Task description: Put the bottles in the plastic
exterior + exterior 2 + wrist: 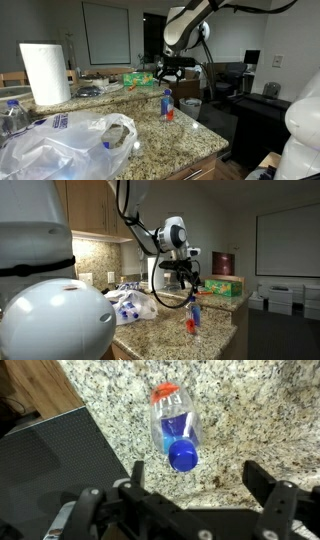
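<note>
The end effector (pixel 198 485) is hanging above 1 small upright bottle (pixel 176 428) with a blue cap, which is standing on the granite desk (pixel 250 410) near its edge. A finger clipping the cap on the way down risks tipping this light bottle and sending it rolling off the desk. Closing off-centre risks squeezing it out sideways. The 2 fingers are standing spread wide, gripping and touching nothing. The red at the bottle's base is probably part of its label. In an exterior view, the plastic bag (pixel 70 140) is lying well apart from the bottle.
</note>
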`<act>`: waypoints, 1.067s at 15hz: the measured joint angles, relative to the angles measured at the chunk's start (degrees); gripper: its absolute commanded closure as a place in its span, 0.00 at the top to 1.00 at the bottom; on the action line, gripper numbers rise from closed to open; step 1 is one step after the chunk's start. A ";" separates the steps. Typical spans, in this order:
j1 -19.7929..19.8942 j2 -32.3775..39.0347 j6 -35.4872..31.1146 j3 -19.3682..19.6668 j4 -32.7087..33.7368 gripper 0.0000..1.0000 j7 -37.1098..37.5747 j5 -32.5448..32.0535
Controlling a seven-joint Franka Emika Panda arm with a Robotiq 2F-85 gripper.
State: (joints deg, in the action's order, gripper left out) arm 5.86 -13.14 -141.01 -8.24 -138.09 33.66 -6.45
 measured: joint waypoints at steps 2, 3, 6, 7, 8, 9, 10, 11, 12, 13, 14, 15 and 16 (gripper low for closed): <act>-0.26 1.74 -2.28 0.56 0.00 1.00 0.00 0.69; -0.30 2.64 -3.77 0.78 0.00 1.00 0.00 0.97; -0.67 4.80 -5.97 1.33 0.31 0.89 0.00 1.68; -0.99 5.39 -5.97 1.58 0.64 0.86 0.00 2.03; -1.28 5.84 -5.80 1.77 0.91 0.83 0.00 2.55; -1.66 6.10 -5.55 2.02 1.07 0.64 0.00 3.21; -2.00 6.17 -5.12 2.22 1.13 0.56 0.00 3.86; -2.36 6.16 -4.62 2.45 1.15 0.49 0.00 4.24; -2.57 6.16 -4.10 2.57 1.19 0.42 0.00 4.50; -2.74 6.16 -3.48 2.69 1.24 0.36 0.00 4.72; -3.00 6.16 -2.74 2.91 1.34 0.29 0.00 4.84; -3.18 6.16 -2.00 3.07 1.41 0.23 0.00 4.88; -3.23 6.16 -1.16 3.12 1.52 0.16 0.00 4.88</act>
State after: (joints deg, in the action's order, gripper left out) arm 2.63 -6.97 -142.17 -5.12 -136.57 33.66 -1.57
